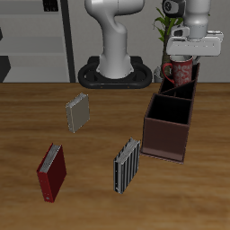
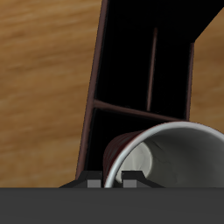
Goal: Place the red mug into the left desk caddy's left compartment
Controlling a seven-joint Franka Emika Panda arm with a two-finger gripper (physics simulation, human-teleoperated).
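Observation:
My gripper (image 1: pixel 185 57) is shut on the red mug (image 1: pixel 177 70) and holds it upright in the air over the back end of the left desk caddy (image 1: pixel 167 135), a long dark reddish-brown box with a black inside. The mug hangs just above the narrower left compartment (image 1: pixel 180 92) with the taller sloping walls, apart from it. The wide square section (image 1: pixel 169 113) lies nearer the table's front edge. In the wrist view the mug's white inside (image 2: pixel 188 162) and red wall (image 2: pixel 116 150) sit close under the camera, with the caddy's dividers (image 2: pixel 131 109) below. My fingertips are visible there.
A grey book (image 1: pixel 77 111) stands mid-table. A red book (image 1: pixel 52 172) and a striped book (image 1: pixel 127 163) stand nearer the front edge. The robot base (image 1: pixel 115 70) is at the back, with a plant (image 1: pixel 169 13) behind the caddy.

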